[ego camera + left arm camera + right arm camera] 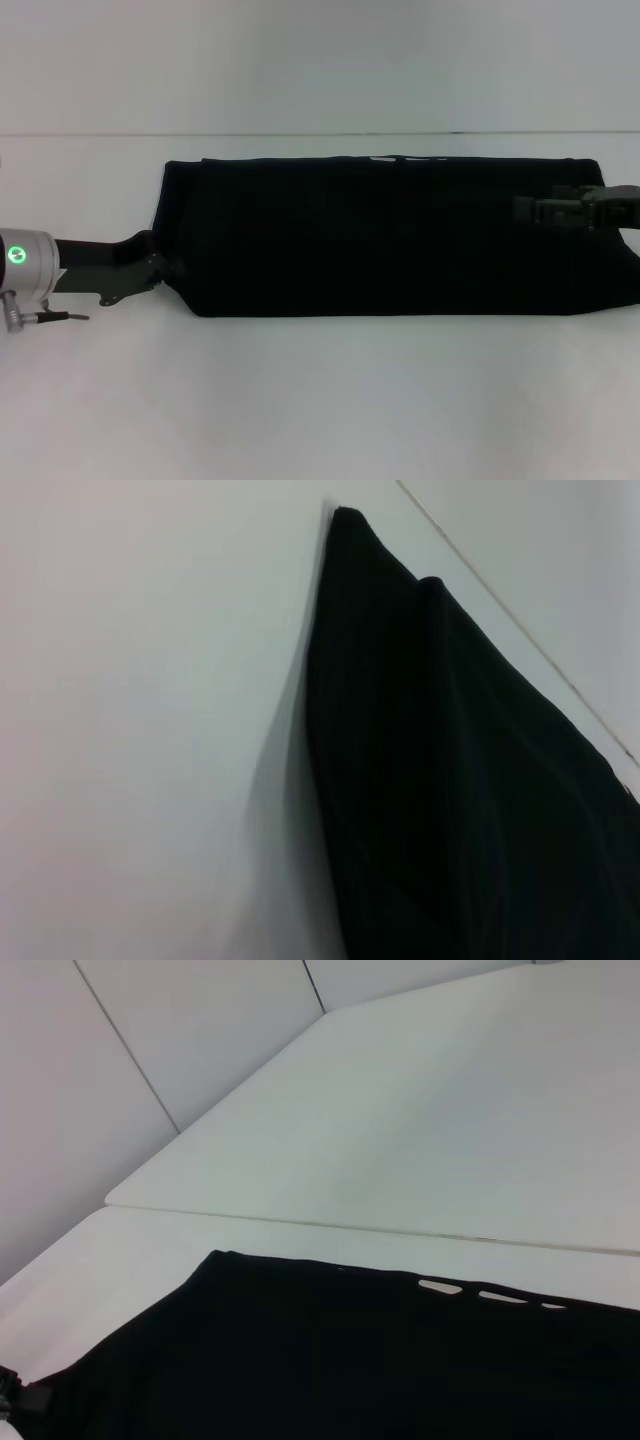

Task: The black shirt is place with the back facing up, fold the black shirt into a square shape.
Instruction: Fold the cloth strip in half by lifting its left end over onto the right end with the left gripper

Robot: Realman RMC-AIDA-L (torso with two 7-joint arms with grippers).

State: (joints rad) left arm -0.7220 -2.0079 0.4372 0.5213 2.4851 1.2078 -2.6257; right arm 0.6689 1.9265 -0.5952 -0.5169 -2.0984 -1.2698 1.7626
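1. We see the black shirt (390, 238) lying flat on the white table (320, 400), folded into a long band that runs from 9 o'clock to 3 o'clock across the middle of the head view.
2. Its near long edge is straight; along the far edge, toward 12 o'clock, a few small white marks (400, 158) peek out from under the fold.
3. In the right wrist view the same white marks (480, 1293) show as short dashes along the shirt's (350, 1360) edge, with bare table (400, 1140) past it.
4. In the left wrist view the shirt's (450, 780) end rises to a point, layered in folds, against the table (150, 730).
5. The left gripper (160, 268) sits at the shirt's 9 o'clock end, touching the cloth's corner; its claw is narrow, but we cannot tell whether it is pinching fabric, since black cloth hides the tips.
6. The right gripper (525, 210) reaches in from 3 o'clock and lies over the shirt's right end; its claw is wide open.
7. A seam line (320, 134) crosses the table behind the shirt at 12 o'clock.
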